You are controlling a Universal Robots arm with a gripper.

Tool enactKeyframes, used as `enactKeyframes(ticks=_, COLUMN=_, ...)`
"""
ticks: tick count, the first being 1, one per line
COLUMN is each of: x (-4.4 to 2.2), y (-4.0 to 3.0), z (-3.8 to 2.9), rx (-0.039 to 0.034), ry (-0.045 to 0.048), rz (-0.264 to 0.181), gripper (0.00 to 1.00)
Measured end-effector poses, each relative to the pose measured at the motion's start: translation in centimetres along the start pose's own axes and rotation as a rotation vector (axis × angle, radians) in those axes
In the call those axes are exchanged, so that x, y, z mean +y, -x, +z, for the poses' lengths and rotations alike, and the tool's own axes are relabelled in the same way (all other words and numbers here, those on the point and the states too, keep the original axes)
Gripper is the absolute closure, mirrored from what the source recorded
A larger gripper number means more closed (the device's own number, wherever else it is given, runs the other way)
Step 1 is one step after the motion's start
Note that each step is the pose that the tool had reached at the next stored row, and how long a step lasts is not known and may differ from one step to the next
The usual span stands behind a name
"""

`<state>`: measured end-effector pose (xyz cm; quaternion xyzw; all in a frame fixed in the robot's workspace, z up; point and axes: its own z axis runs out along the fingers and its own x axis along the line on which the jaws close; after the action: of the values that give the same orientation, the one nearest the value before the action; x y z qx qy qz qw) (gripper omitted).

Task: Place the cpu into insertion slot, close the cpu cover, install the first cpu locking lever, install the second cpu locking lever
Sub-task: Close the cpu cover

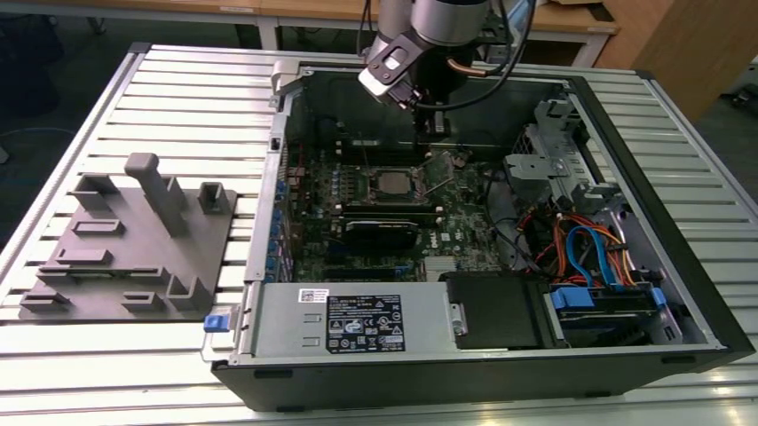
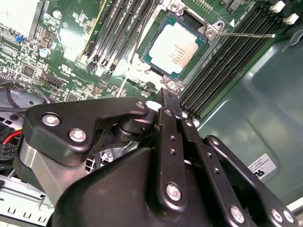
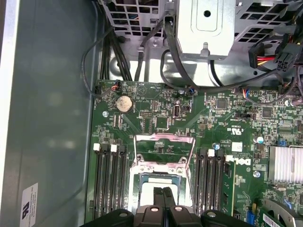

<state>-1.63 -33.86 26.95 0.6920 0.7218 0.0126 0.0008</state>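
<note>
**Plainly, the cpu is in the slot and the cover stands open beyond the fingers**

The cpu (image 2: 175, 47) lies flat and square in the slot (image 2: 164, 76), its silver top bare. Nothing is folded over it.

The fingers (image 3: 161, 199) are pressed together with nothing between them. In the first wrist view their tips sit over the near edge of the cpu. I cannot tell whether they touch it or hang just above it.

The cover (image 3: 163, 137) is swung up off the slot, and green board shows through its window. It lies on the far side of the cpu from the fingers, towards the coin cell (image 3: 124, 103). Its hinged edge runs across the line from fingers to cell, just beside the slot.

In the second wrist view one lever (image 2: 246, 34), a thin bright rod, sticks out from a slot corner and looks unlatched.

My judgement is that the cpu is placed, while the cover and levers are not yet done.
</note>
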Motion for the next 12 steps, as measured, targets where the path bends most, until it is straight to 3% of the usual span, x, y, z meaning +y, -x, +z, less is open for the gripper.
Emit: enactKeyframes(ticks=12, x=0.32, y=0.01, z=0.01, rx=0.0000, ry=0.0000, rz=0.000, gripper=0.90)
